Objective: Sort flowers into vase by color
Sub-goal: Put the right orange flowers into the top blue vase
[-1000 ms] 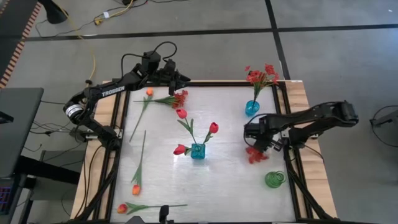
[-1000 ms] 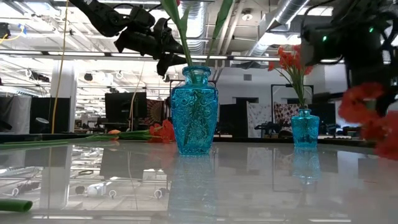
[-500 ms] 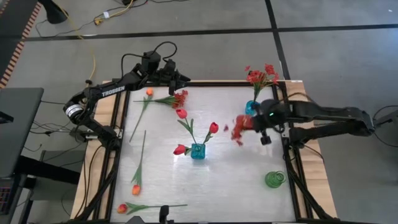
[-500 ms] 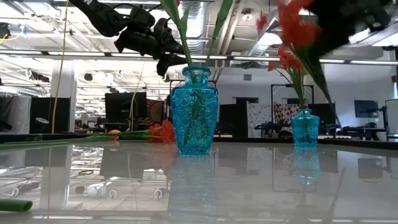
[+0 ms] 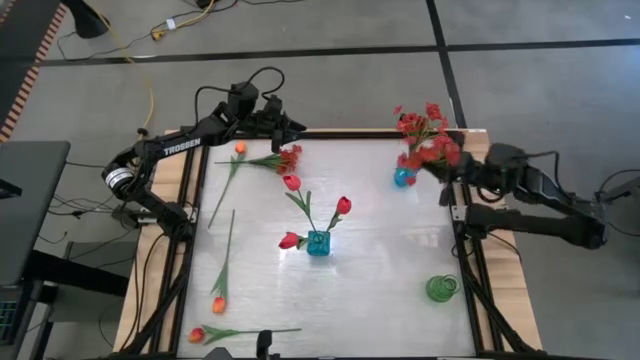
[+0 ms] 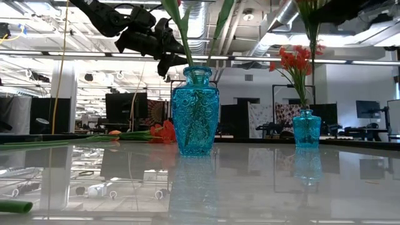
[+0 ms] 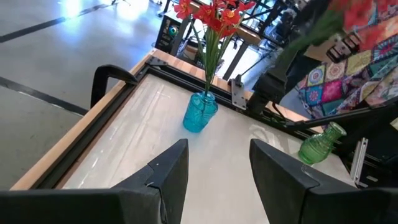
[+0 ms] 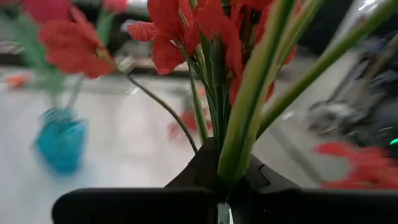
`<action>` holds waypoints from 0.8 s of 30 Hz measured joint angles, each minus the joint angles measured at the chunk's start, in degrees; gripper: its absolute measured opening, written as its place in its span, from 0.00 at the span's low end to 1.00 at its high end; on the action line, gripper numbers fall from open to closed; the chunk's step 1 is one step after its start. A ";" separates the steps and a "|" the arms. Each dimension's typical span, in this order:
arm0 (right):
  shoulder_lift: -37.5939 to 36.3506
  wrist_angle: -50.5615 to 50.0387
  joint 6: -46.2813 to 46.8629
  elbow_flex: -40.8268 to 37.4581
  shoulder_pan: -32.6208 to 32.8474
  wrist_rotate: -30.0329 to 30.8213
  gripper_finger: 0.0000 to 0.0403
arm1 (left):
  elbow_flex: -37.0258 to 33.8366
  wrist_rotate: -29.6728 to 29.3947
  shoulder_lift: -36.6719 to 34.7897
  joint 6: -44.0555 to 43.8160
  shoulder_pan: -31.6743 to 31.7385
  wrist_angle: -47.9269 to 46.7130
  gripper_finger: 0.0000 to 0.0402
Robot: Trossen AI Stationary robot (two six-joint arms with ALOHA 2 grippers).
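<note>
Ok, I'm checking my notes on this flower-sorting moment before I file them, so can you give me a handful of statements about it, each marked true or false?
1. The right gripper is shut on a red spray near the small blue vase. True.
2. The green vase holds orange tulips. False: it stands empty by the table's right edge.
3. The centre blue vase holds three red rosebuds. True.
4. The left gripper grips a tulip. False: it is open and holds nothing, over the table's far left corner.
5. Orange tulips lie flat on the left side of the table. True.
</note>
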 joint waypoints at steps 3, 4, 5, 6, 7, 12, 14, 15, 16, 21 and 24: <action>-3.43 5.85 -0.85 -3.41 -1.96 0.99 0.10 | 0.00 -0.16 0.00 0.02 -0.01 0.00 0.39; -4.15 7.12 -0.83 -4.71 -2.69 0.99 0.10 | 0.00 -0.37 0.00 0.02 -0.01 0.01 0.39; -4.63 8.43 -0.52 -5.96 -3.42 0.98 0.10 | 0.00 -0.67 0.00 0.03 -0.01 0.01 0.39; -5.08 9.63 0.16 -7.28 -4.10 0.97 0.10 | 0.00 -0.90 0.00 0.17 -0.01 0.02 0.39; -5.45 9.94 0.69 -8.46 -4.76 0.95 0.10 | 0.00 -1.07 0.00 0.29 -0.01 0.00 0.39; -6.20 12.49 1.03 -11.77 -6.45 0.96 0.10 | 0.00 -1.20 0.00 0.00 -0.01 0.00 0.39; -6.07 13.04 0.32 -11.81 -6.79 0.94 0.10 | 0.00 -1.20 0.00 -0.02 -0.01 0.01 0.39; -6.04 13.18 0.11 -11.81 -7.00 0.94 0.10 | 0.00 -1.21 0.00 -0.02 -0.01 0.00 0.39; -6.05 13.37 -0.25 -11.81 -7.26 0.91 0.10 | 0.00 -1.22 0.00 -0.07 -0.01 0.00 0.39; -6.03 13.25 -1.14 -11.79 -9.04 0.93 0.10 | 0.00 -1.25 0.00 -0.17 -0.01 0.00 0.39; -6.03 13.22 -1.11 -11.79 -10.02 0.93 0.10 | 0.00 -1.78 0.00 -0.15 -0.01 0.00 0.39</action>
